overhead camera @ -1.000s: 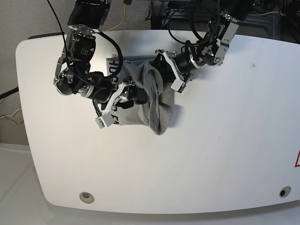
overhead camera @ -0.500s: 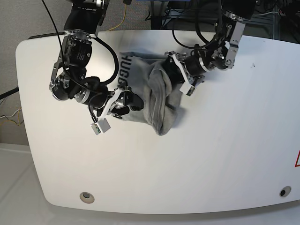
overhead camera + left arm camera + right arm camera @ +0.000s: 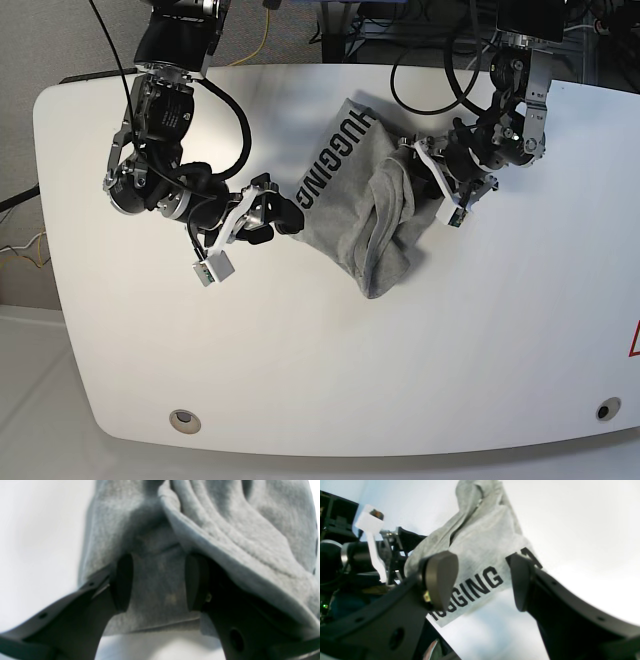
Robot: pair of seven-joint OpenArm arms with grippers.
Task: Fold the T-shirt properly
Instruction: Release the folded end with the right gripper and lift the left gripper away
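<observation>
Shirt [image 3: 365,215] lies bunched up on the white table [image 3: 300,380], between the two claws. It is grey, with big black letters along the edge that faces the right claw [image 3: 277,212]. The letters look like "HUGGING".

In the base view the right claw sits just beside that lettered edge. In the right wrist view its two fingers [image 3: 440,580] stand apart, with the lettered cloth [image 3: 480,562] seen past the gap. Nothing is pinched between them, so this claw is let go. The other arm [image 3: 357,552] shows beyond the shirt in that view, with a white part sticking up.

On the far side of the shirt is the left claw [image 3: 432,190]. In the base view it is pushed into the thick, rumpled end of the cloth. In the left wrist view [image 3: 158,582] its two dark pads [image 3: 123,582] stand apart, and grey cloth [image 3: 160,555] fills the space between and past them. A fold of cloth drapes over one finger. I cannot tell if the pads really squeeze the cloth or if it just lies beyond them.

The plain grey part of the shirt hangs down toward the front of the table in a rolled lump. The lettered part lies flatter.
</observation>
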